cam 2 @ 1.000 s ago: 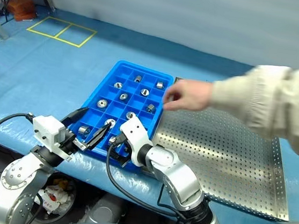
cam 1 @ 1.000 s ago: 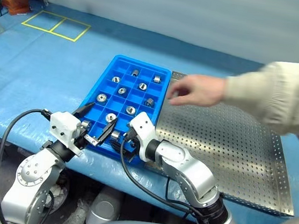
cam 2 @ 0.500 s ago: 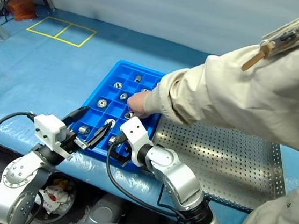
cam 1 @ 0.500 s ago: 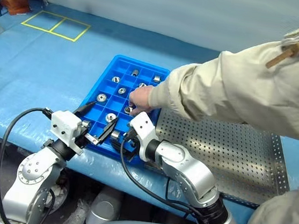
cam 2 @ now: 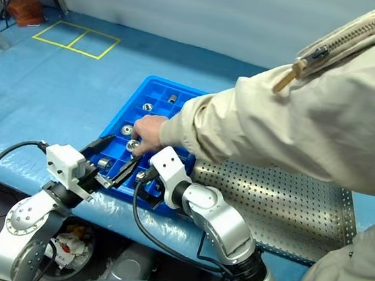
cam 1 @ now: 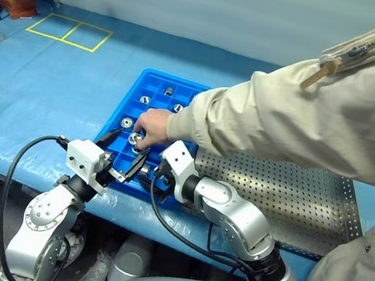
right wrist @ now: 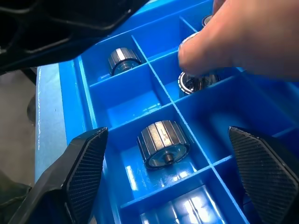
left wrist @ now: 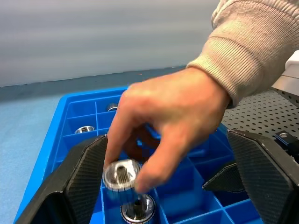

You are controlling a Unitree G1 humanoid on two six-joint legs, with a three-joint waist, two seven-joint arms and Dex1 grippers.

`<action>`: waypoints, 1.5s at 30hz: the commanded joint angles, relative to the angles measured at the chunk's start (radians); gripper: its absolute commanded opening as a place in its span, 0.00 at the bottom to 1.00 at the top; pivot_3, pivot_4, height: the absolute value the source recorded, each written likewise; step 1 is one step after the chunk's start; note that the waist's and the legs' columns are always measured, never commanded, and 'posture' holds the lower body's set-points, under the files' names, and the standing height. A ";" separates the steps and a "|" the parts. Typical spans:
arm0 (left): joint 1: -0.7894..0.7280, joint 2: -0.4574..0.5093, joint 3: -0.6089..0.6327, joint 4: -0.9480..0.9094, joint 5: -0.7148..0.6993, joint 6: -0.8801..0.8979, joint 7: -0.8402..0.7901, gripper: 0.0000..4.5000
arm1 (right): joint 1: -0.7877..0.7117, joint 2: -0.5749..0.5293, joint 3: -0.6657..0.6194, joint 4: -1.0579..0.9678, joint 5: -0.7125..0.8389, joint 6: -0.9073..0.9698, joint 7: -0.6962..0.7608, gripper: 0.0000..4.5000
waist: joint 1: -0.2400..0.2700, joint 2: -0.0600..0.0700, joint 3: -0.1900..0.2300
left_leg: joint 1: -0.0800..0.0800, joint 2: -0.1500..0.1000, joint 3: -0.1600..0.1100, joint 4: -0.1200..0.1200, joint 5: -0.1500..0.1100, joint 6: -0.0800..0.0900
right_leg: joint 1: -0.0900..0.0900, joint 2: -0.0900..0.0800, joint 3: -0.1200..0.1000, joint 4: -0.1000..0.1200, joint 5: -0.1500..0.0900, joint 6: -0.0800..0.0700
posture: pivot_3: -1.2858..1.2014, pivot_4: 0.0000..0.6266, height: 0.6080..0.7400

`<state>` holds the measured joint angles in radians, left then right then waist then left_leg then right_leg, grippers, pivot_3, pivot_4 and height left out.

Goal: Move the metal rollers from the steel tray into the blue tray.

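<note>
Several metal rollers [right wrist: 163, 143] are sitting in the blue tray [cam 1: 134, 88], one to a square compartment; they are small shiny cylinders with ribbed sides and a round centre hole. We are noting glossy moulded plastic walls dividing the blue tray into a grid. Lying just beside it on the desk [cam 1: 51, 91], which is wearing a crinkled blue sheet, is the steel tray [cam 1: 290, 193], flat and perforated with a low rim, its visible floor bare. A person's hand [cam 1: 153, 124], coming out of a beige ribbed cuff, is pinching one roller [left wrist: 121, 175] over a near compartment that already holds another [left wrist: 137, 208]. We are logging the left end effector [cam 1: 123, 153] with black fingers spread apart, gripping nothing, at the blue tray's near edge. The right end effector [right wrist: 163, 186] is likewise standing apart and empty, over the near compartments.
</note>
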<state>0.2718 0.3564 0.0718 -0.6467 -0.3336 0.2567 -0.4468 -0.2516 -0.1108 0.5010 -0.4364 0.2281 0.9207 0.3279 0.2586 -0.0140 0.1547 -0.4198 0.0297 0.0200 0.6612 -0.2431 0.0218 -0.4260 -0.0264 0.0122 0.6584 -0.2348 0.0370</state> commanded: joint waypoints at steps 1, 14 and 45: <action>-0.007 0.006 0.003 -0.007 -0.006 -0.013 -0.006 1.00 | 0.001 0.002 0.004 -0.022 0.000 -0.014 0.001 0.96 | 0.000 0.000 0.000 | 0.000 0.000 0.000 0.000 0.000 0.000 | 0.000 0.000 0.000 0.000 0.000 0.000 | 0.69 0.24 1.00; -0.011 0.007 0.006 -0.001 -0.006 -0.015 -0.016 1.00 | 0.000 0.002 0.009 -0.021 -0.002 -0.017 0.004 0.96 | -0.002 0.000 0.000 | 0.000 0.000 0.000 0.000 0.000 0.000 | 0.000 0.000 0.000 0.000 0.000 0.000 | 0.69 0.24 1.00; -0.015 0.015 0.003 0.010 -0.005 -0.012 -0.031 1.00 | 0.009 0.000 0.022 -0.027 -0.018 -0.018 0.001 0.96 | -0.004 0.000 0.000 | 0.000 0.001 0.000 0.000 0.000 0.000 | -0.001 0.000 0.000 0.000 -0.001 -0.001 | 0.69 0.24 1.00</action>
<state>0.2626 0.3638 0.0704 -0.6307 -0.3333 0.2566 -0.4763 -0.2509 -0.1123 0.5211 -0.4392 0.2072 0.9131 0.3281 0.2549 -0.0139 0.1547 -0.4199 0.0303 0.0200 0.6608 -0.2432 0.0216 -0.4268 -0.0266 0.0118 0.6579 -0.2354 0.0363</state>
